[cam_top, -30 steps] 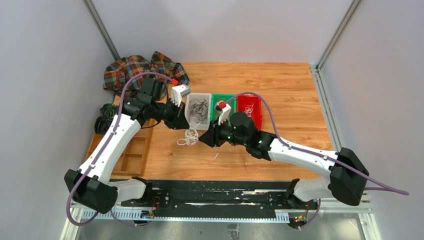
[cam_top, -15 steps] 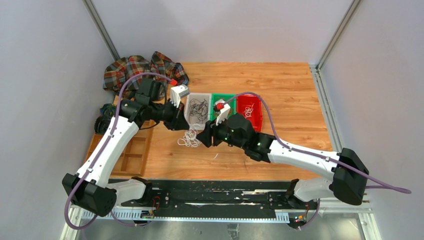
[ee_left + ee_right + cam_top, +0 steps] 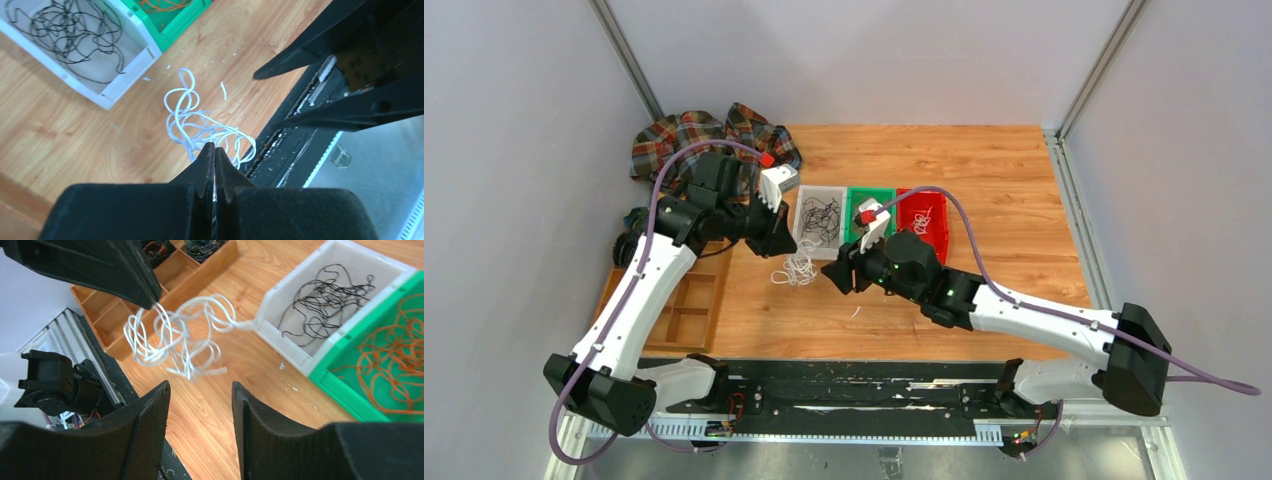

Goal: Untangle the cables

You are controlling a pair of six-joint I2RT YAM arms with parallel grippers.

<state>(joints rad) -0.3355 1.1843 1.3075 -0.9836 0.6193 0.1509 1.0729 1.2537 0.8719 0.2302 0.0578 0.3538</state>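
My left gripper [image 3: 776,243] is shut on a loose tangle of white cables [image 3: 796,267], which hangs from its tip [image 3: 215,148] above the wooden table. The white loops [image 3: 192,120] dangle free, clear of the bins. My right gripper [image 3: 832,274] stands open just right of the tangle, its jaws [image 3: 200,387] empty and the white cables [image 3: 175,335] a short way ahead of them. Black cables [image 3: 821,215] lie in the white bin [image 3: 821,188], orange ones [image 3: 395,355] in the green bin [image 3: 871,190], more white ones [image 3: 921,220] in the red bin [image 3: 946,220].
A wooden compartment tray [image 3: 674,300] sits at the left, with dark coiled rolls [image 3: 634,238] behind it and a plaid cloth [image 3: 704,140] at the back left. Small white scraps [image 3: 855,312] lie on the table. The black base rail [image 3: 854,385] runs along the near edge.
The right gripper has opened and let go of the white tangle. The left arm has barely moved, still holding the tangle just beside the right jaws.
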